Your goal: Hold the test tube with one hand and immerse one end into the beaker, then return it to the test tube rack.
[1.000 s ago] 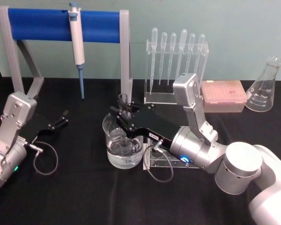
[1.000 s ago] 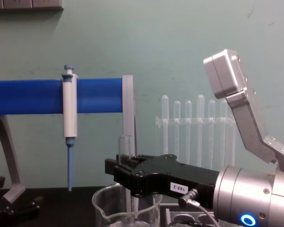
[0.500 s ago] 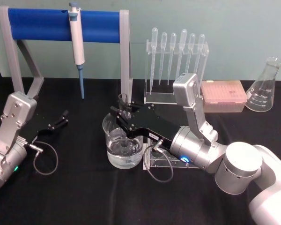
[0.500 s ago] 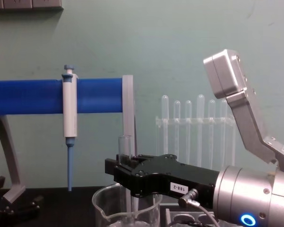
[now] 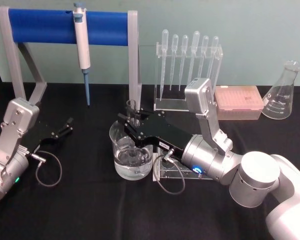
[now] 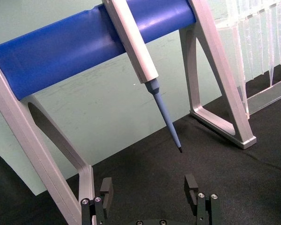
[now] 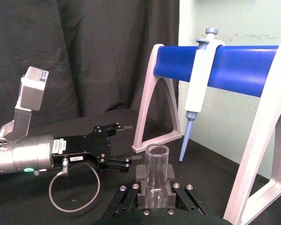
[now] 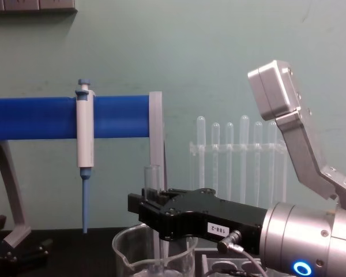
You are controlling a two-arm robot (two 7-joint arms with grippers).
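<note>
Half done, by my read. Right pincer (image 5: 132, 116) is clamped on the test tube (image 5: 132, 106) just under its rim, tube upright, open end up.

Directly below the pincer is the beaker (image 5: 116, 150), with clear liquid in its lower part. The tube runs down past the rim into the glass, and the chest view puts the round end low inside the beaker wall. It looks to reach the liquid, but I can't confirm depth.

So the pick is done and the dip is in hand or just made. Left to do:
- lift clear of the rim
- carry to the test tube rack (image 5: 166, 173)
- seat the tube and let go

That rack sits just beside the beaker, back from the pincer under my own wrist, partly hidden. I can't tell which slot is free. It's a short move, but the tube has to clear the rim first, vertical.

Further out, the left pincer (image 5: 65, 128) is well off to the pincer's left, low by the black table (image 5: 90, 210), fingers apart, nothing between them, idle. The pipettor (image 5: 81, 37) hangs on the blue stand (image 5: 50, 26), beyond and left. The pipettes (image 5: 187, 55) are beyond and right. Neither is in my path.
</note>
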